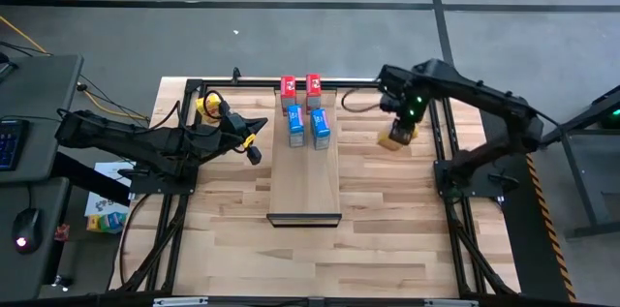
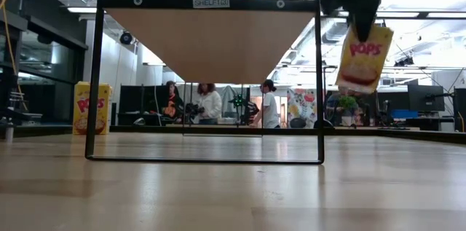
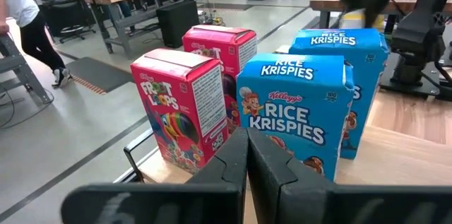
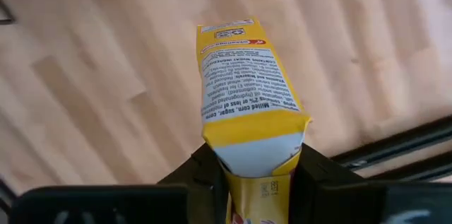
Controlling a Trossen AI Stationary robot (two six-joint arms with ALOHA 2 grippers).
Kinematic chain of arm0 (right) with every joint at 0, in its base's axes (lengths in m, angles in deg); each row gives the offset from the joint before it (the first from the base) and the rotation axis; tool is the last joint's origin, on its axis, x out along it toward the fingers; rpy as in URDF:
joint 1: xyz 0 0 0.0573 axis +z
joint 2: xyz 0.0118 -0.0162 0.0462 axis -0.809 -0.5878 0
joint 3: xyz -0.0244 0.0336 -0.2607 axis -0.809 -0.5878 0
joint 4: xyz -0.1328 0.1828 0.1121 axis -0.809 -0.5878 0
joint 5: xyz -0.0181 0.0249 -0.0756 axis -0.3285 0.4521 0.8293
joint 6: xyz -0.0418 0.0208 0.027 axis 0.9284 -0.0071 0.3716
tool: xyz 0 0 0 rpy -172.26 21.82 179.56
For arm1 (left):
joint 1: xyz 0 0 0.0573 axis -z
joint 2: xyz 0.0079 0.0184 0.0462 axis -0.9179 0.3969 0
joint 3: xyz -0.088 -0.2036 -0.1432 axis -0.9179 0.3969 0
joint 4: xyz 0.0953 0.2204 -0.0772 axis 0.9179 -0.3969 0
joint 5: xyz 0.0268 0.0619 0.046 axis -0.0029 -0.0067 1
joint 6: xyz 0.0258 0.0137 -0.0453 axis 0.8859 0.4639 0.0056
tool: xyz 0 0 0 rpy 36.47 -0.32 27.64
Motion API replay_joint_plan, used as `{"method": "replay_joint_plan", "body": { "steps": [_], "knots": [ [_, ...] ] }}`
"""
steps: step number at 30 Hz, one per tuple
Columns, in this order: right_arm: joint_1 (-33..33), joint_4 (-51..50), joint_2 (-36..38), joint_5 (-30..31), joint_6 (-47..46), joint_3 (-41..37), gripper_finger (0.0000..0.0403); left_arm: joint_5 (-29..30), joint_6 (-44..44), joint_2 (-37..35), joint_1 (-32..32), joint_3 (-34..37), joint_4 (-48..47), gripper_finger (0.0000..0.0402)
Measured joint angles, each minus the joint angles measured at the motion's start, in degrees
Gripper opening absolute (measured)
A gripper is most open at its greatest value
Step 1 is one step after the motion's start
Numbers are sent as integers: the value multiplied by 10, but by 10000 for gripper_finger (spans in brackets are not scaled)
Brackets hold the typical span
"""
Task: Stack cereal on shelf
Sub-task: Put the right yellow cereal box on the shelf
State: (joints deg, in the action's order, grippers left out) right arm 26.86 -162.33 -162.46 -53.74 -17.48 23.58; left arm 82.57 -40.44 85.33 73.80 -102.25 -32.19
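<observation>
Right wrist view: fingers (image 4: 205,174) clamping yellow cereal box (image 4: 244,83).

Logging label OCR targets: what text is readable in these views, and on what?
"FROOT LOOPS": red box.
"Kellogg's RICE KRISPIES": blue box.
"RICE KRISPIES": second blue box.
"POPS": yellow box held in right gripper; also yellow box on the table.
"SHELF": shelf tag.
Side-panel fine print: too small.

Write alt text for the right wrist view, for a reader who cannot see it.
The right tool grips a yellow cereal box by one end, holding it above the striped wooden table. The box's side panel of small print faces the camera.
</observation>
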Motion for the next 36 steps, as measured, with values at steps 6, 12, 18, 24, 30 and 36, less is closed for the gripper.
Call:
{"method": "replay_joint_plan", "body": {
  "steps": [6, 12, 18, 24, 30, 36],
  "knots": [
    [116, 1, 37, -31, -83, 0, 80, 0, 0, 0, 0, 0, 0, 0],
    [194, 8, 42, -23, -149, 24, 80, 0, 0, 0, 0, 0, 1, 0],
    [233, 50, 10, -16, -175, 126, 80, 0, 0, 0, 0, 0, 4, 0],
    [269, 89, -51, 12, -185, 245, 80, 0, 8, 0, 0, 0, 4, 0],
    [295, 73, -137, 14, -165, 326, 80, 0, 4, 0, 0, 0, 4, 0],
    [307, 36, -201, 14, -141, 370, 80, -13, 0, 0, 0, 0, 4, 0]
  ]
}}
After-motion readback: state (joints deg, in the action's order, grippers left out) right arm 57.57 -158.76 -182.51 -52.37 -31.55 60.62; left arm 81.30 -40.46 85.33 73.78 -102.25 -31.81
